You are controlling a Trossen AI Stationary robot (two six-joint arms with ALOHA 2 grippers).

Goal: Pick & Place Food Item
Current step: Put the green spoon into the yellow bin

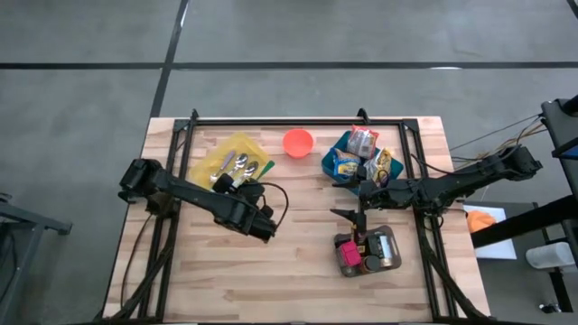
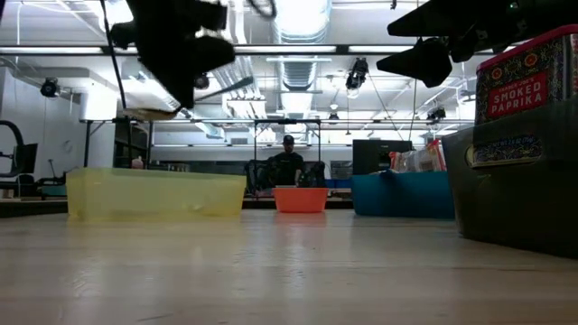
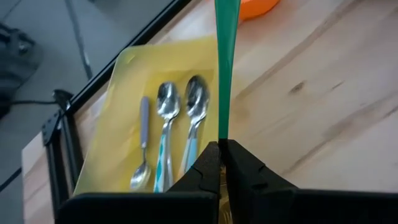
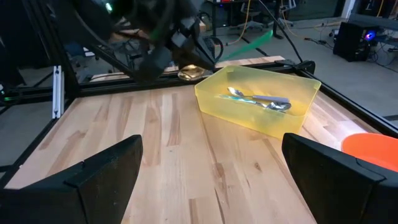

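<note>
My left gripper (image 3: 221, 155) is shut on a green-handled spoon (image 3: 225, 56) and hangs above the near right corner of the yellow tray (image 1: 206, 161). Three spoons (image 3: 166, 124) lie in that tray. Food packets (image 1: 363, 142) stand in a blue bin (image 1: 330, 166) at the far right. A red smoked paprika tin (image 2: 524, 81) sits in a grey tray (image 1: 390, 246) at the near right. My right gripper (image 1: 354, 200) hovers open between the bin and the grey tray, with nothing between its fingers. My left gripper pinches the spoon's green handle (image 3: 222, 134) between its two fingers, close to the metal bowl end (image 4: 189, 73). The handle sticks out ahead of the fingers toward the far right. The spoon is lifted clear of the table and the tray.
An orange bowl (image 1: 298, 142) stands at the far middle. Black frame rails (image 1: 298, 120) run along the table's far edge and sides. Bare wood (image 1: 271, 280) lies in the near middle. A person (image 2: 287, 162) sits far behind the table.
</note>
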